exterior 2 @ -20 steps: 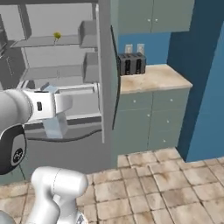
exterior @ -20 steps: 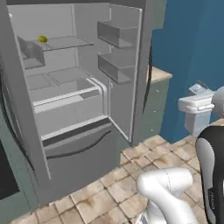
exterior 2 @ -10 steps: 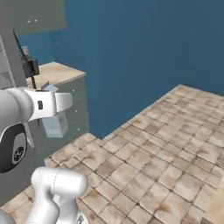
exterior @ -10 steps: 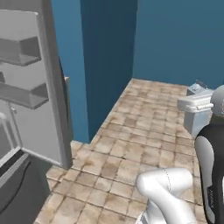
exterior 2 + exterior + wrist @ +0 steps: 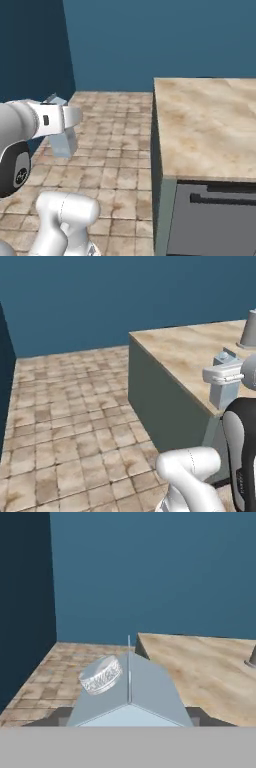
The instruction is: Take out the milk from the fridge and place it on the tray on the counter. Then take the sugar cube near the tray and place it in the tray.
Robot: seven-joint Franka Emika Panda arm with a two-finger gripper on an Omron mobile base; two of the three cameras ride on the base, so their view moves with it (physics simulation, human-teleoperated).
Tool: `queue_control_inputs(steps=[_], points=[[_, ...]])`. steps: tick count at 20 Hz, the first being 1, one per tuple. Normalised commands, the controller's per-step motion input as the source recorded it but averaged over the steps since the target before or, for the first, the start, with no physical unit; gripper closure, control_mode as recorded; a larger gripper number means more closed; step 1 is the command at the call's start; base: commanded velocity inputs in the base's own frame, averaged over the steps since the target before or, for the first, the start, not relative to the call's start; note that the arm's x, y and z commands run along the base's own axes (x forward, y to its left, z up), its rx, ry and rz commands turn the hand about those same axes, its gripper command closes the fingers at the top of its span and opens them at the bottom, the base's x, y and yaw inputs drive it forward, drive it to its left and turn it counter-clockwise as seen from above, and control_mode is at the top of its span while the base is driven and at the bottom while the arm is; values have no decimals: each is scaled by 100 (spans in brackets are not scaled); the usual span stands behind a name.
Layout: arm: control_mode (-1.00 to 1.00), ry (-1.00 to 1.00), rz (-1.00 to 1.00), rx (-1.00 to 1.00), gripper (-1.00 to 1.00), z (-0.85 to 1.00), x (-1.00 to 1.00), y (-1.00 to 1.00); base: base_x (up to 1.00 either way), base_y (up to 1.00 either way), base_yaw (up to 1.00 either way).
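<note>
claw: I see the claw [image 5: 226,387] clamped on the milk [image 5: 223,392], its jaws set either side of the carton just under the gabled top; the carton hangs upright in the grip, off any surface.

milk: in the hand view the milk [image 5: 129,693] shows its ridged white cap and slanted roof right at the fingers, so I judge the hold square.

change: a second ago both base views looked into the open fridge; now they look at blue wall, tiled floor [image 5: 65,411] and the end of the counter [image 5: 200,351]. That is the base turning, not the scene moving, and the carton has ridden along in the same grip.

meaning: I take the fridge step as done and the carry to the counter [image 5: 210,125] as under way.

containers: the fridge and tray are out of frame, so I cannot report their contents.

on the counter: a grey cylindrical item [image 5: 248,331] stands at the far right.
</note>
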Motion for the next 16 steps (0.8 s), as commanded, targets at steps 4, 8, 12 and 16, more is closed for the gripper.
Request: queue_control_inputs(steps=[4,8,12,16], points=[[100,0,0,0,100,0,0,0,-11,0,-97],[100,0,0,0,100,0,0,0,-24,-12,-86],[100,0,0,0,100,0,0,0,-8,-69,-65],[100,0,0,0,100,0,0,0,41,-100,-15]])
